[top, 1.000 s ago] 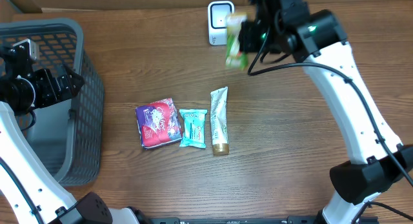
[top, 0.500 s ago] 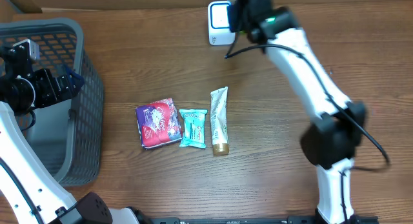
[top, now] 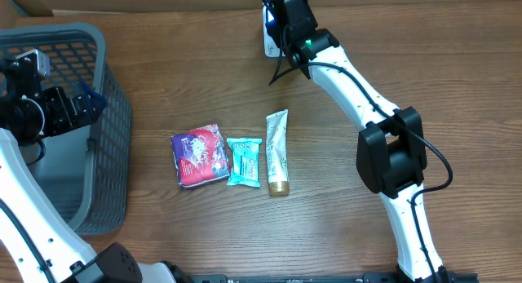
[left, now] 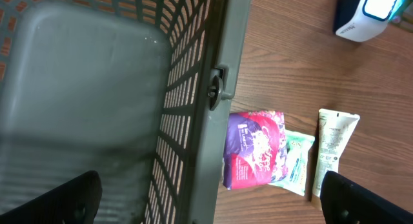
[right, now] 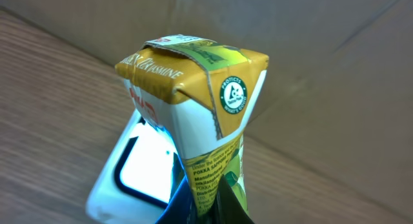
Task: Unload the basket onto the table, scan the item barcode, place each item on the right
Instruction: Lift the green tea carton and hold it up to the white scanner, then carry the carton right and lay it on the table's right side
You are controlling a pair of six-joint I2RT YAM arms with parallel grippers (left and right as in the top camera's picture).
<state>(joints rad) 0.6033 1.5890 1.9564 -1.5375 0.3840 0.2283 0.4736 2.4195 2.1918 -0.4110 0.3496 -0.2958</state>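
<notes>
The task looks to be at its key step: the right gripper [top: 282,14] is up at the far edge of the table, its jaws pinched narrow on the lower end of a white and yellow-green paper drink carton [right: 200,114], and it holds the carton just above and in front of the small white box-shaped scanner [right: 137,171], whose window glows bright. Whether a read has registered cannot be told, so the scan itself is best judged as under way, not confirmed. The carton stands upright in the grip with its folded top seam uppermost. It shows brown-gold lettering, a round green seal and fine print down one side, but no barcode on the faces in view. From overhead the arm hides it almost entirely. The left gripper [top: 88,103] hangs with its jaws spread wide and empty over the grey plastic mesh basket [top: 114,136]. A purple packet [top: 200,156], a teal packet [top: 244,161] and a white tube with a gold cap [top: 277,151] lie side by side mid-table, probably awaiting their turn.
</notes>
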